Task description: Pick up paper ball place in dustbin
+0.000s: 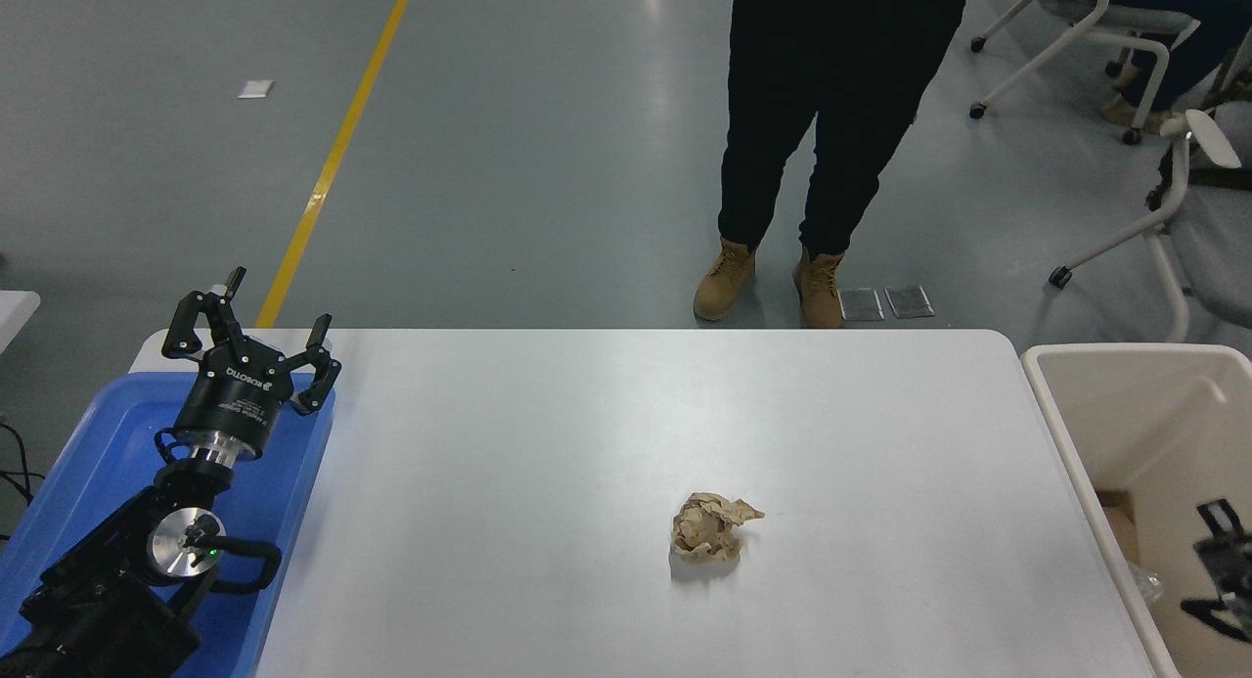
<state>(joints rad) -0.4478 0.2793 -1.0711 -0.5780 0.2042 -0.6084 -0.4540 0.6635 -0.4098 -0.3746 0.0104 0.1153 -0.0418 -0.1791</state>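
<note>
The tan, wrinkly paper ball (714, 528) lies on the white table (606, 424), right of the middle and toward the near edge, with a small flap pointing right. Nothing touches it. The cream dustbin (1054, 419) stands off the table's right end. My right gripper (1197, 561) shows at the right edge, in front of the bin's inside, blurred, its fingers apart and holding nothing. It is far to the right of the ball. My left gripper (266, 311) stays parked over the blue tray at the lower left, open and empty.
A shallow blue tray (98, 443) sits at the table's left end under the left arm. A person in dark trousers and tan boots (726, 282) stands beyond the far edge. Office chairs (1164, 218) stand at the upper right. Some cardboard lies inside the bin.
</note>
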